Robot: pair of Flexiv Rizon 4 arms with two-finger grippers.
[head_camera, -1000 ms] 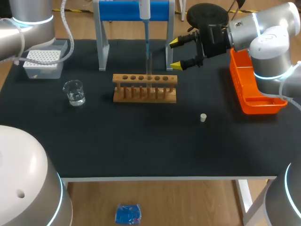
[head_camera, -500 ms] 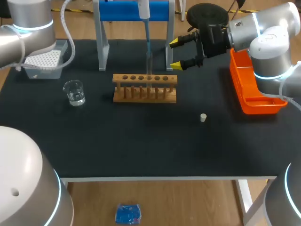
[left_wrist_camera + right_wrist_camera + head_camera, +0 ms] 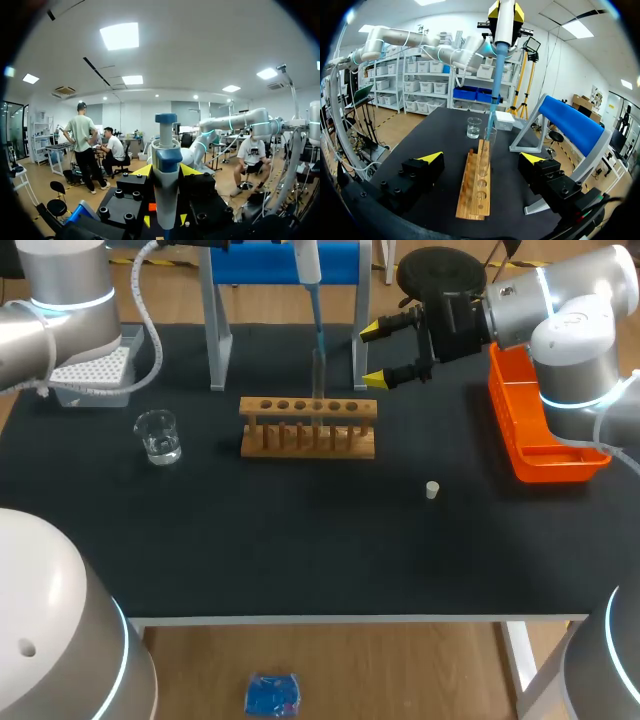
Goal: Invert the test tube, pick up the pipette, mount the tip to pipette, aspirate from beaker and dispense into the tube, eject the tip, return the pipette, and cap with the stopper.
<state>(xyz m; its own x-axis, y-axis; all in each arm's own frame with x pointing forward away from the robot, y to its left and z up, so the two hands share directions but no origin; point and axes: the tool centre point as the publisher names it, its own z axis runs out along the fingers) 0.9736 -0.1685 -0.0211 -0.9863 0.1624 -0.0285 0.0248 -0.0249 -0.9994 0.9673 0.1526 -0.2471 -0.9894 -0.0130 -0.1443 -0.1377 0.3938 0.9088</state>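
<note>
Left end effector (image 3: 165,171) clamped on white-and-blue plastic pipette (image 3: 165,150): judged light, rigid, slick; hold mid-barrel. Right end effector (image 3: 481,158) spread apart. Clear glass test tube (image 3: 489,150): fragile.

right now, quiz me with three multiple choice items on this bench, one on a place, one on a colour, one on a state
1. Where is the stopper?
A) in the test tube
B) in the beaker
C) on the table, apart from the rack

2. What colour is the tray?
A) orange
B) green
C) white

3. How is the right gripper?
A) shut on the stopper
B) open and empty
C) shut on the rack

Answers:
1 C, it lies alone on the black tabletop.
2 A, its walls are bright orange.
3 B, its yellow tips stand apart with nothing between them.
</note>
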